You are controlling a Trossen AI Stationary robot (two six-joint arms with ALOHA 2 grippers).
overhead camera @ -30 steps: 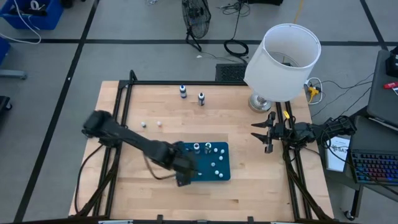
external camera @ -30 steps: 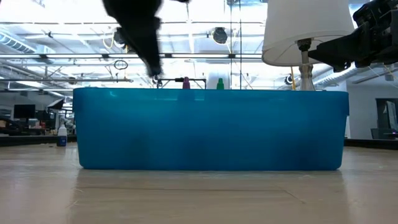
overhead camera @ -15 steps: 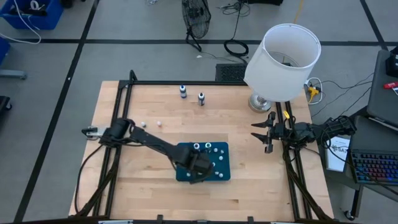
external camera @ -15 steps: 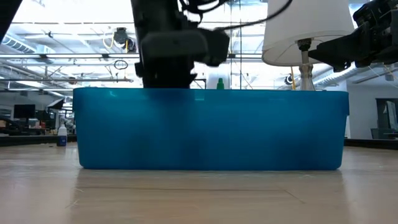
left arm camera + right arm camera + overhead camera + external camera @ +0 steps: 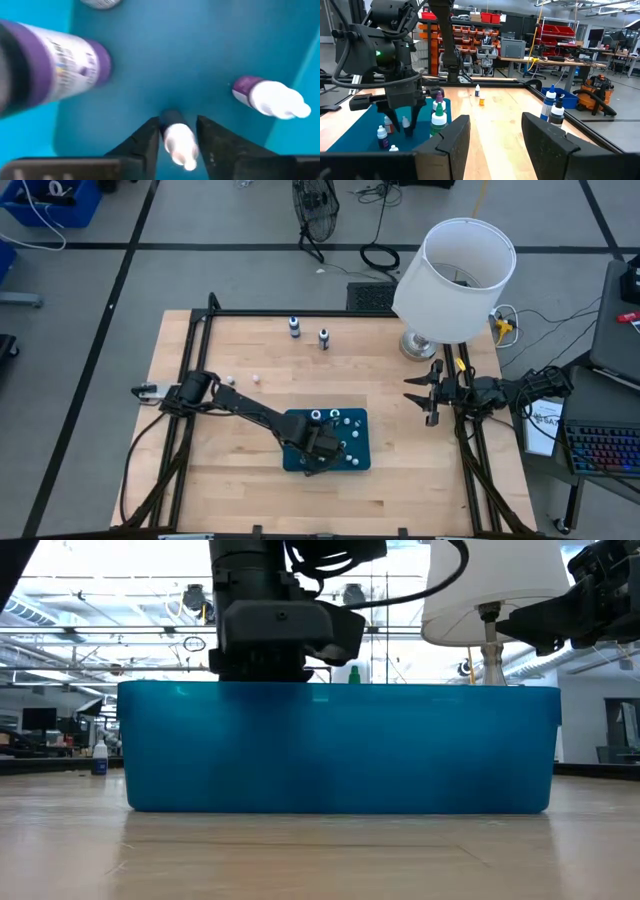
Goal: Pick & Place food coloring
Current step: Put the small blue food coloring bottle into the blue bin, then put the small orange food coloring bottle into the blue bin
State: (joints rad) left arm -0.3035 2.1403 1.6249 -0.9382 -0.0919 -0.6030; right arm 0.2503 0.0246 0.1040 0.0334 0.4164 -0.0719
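Over the blue tray (image 5: pixel 358 463), at about six o'clock on the table (image 5: pixel 260 350), we see the left gripper (image 5: pixel 322 452) lowered inside the walls. Its wrist view shows the fingers (image 5: pixel 145 145) standing narrowly on either side of a small white-capped bottle (image 5: pixel 177 140); we cannot tell whether they press it or merely flank it. Another purple bottle (image 5: pixel 270 97) stands near the tray wall, and a larger purple one (image 5: pixel 60 70) is blurred and cut off at the picture's edge.

From table height, the tray's front wall (image 5: pixel 340 750) hides everything inside; only the left arm's dark body (image 5: pixel 270 625) and a green cap (image 5: pixel 353 673) clear the rim. From above, the arm covers part of the tray floor, so we cannot count all the bottles there.

Toward twelve o'clock, two more bottles (image 5: pixel 294 328) (image 5: pixel 323 338) stand on open wood, well apart from the tray. Two small white-capped bottles stand toward ten o'clock.

At three o'clock, the right gripper (image 5: pixel 428 397) waits off the tray, beside the lamp (image 5: pixel 455 275), its fingers (image 5: pixel 540 137) parted and holding nothing. Bare wood stretches between it and the tray.
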